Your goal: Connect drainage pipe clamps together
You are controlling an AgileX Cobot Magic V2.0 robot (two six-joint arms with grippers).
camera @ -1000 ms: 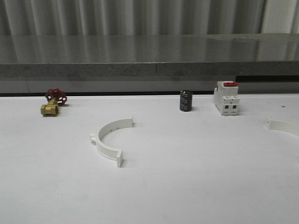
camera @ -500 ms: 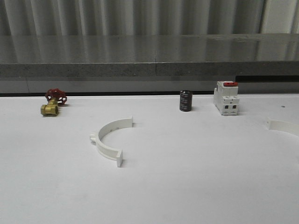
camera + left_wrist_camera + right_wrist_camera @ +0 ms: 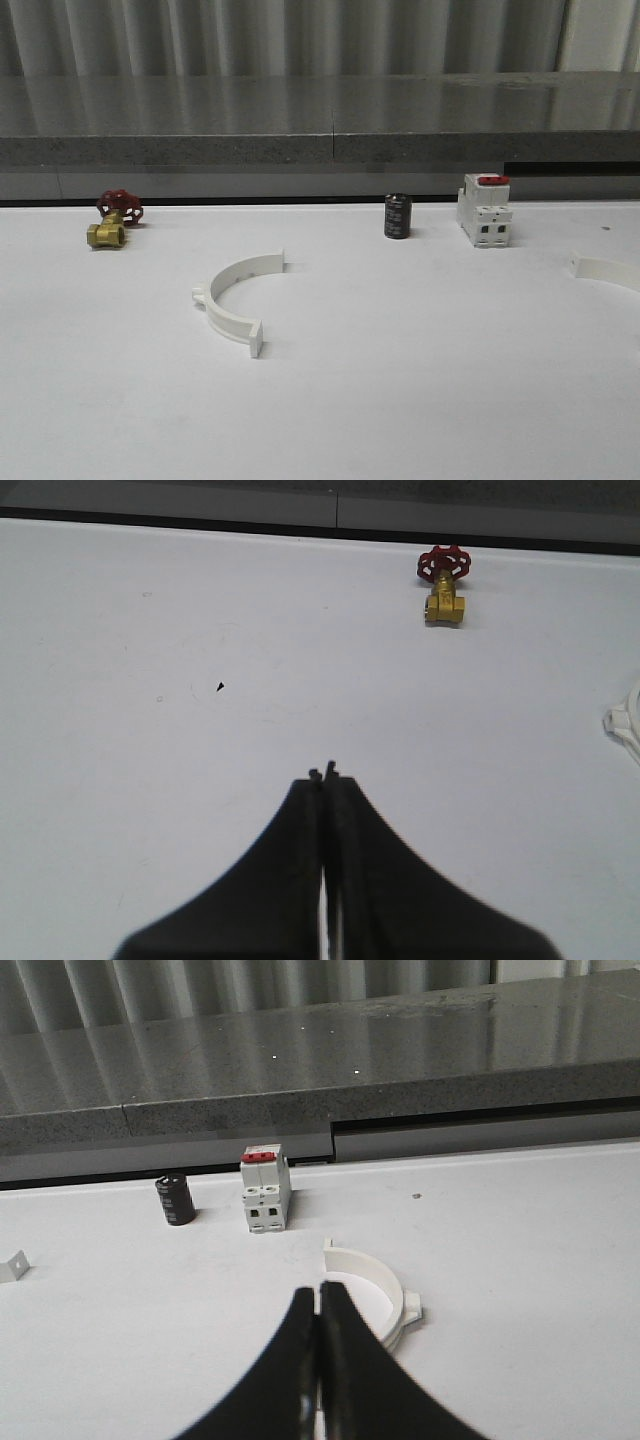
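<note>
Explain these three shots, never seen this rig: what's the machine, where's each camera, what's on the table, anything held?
It is a two-armed robot. One camera looks forward over the white table; two ride on the wrists, looking past black fingers. The left gripper and right gripper are both shut and empty. On the table: two white half-ring pipe clamps, one left of centre, one at the right edge, apart. Also a brass valve, a black cylinder and a breaker.
</note>
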